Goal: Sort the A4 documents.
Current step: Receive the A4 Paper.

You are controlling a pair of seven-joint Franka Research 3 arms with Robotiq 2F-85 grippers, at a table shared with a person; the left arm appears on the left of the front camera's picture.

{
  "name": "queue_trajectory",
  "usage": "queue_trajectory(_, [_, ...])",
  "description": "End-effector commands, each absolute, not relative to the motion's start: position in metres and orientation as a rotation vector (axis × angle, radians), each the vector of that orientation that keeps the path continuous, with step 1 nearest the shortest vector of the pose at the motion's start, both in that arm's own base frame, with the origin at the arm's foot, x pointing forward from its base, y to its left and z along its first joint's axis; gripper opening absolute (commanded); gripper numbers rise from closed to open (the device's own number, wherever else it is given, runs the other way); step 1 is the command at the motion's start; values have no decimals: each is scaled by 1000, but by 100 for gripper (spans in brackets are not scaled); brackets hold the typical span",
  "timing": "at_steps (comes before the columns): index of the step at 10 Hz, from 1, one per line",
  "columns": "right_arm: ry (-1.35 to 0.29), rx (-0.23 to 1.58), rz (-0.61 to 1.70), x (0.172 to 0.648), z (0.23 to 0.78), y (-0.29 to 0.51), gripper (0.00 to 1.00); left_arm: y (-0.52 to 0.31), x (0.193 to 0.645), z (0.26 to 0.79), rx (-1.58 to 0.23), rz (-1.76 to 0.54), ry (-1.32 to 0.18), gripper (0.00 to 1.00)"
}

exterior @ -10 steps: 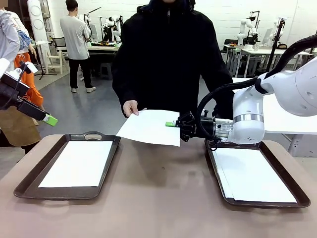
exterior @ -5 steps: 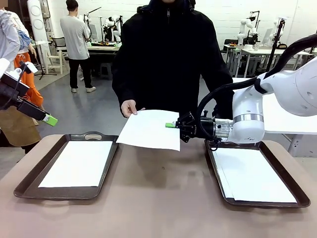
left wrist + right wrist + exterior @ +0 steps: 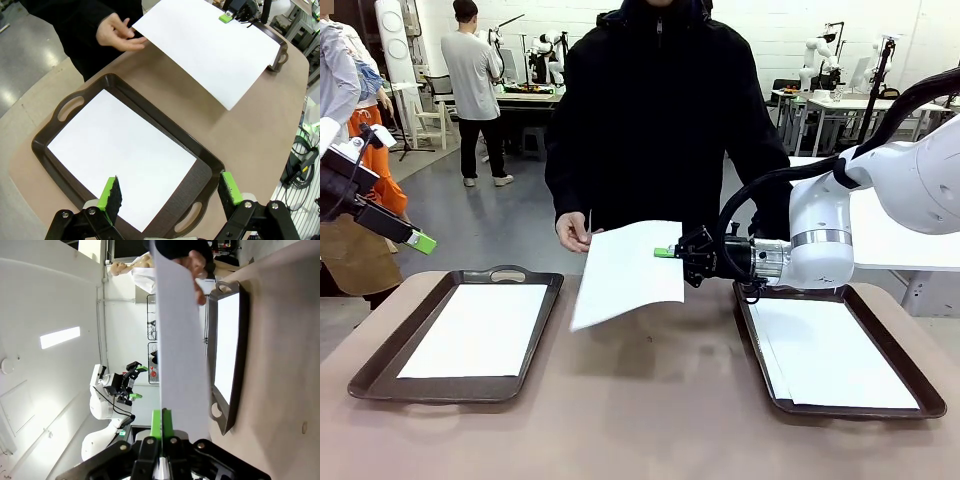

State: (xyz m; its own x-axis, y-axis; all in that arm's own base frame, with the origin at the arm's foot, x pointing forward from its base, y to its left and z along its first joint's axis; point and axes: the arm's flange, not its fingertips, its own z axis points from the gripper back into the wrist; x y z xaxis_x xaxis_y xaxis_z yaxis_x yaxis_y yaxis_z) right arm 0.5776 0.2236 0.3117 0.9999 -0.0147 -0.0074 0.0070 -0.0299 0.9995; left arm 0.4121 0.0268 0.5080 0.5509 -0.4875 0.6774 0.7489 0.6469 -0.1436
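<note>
Handover done: the person's hand has let go, so the sheet now droops over mid-table, pinched by the right gripper. We judge tray placement next. Left gripper gapes empty.

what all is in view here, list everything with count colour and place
trays: 2, dark grey-brown, left tray and right tray on the table
A4 documents: white; one sheet in the left tray, a stack in the right tray, one held sheet hanging above the table's middle
table: 1, brown
person's hand: 1, beside the held sheet's far corner, off the paper
left tool: open, above the left tray
right tool: shut on the held sheet's edge
</note>
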Motion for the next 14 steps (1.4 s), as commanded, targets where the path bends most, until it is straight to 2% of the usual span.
queue_trajectory(1, [-7,1603,-24,577,311,224,0,27,411,507,-436,-771,-639,100])
queue_trajectory(14, [-7,1603,-24,577,311,224,0,27,411,507,-436,-771,-639,100])
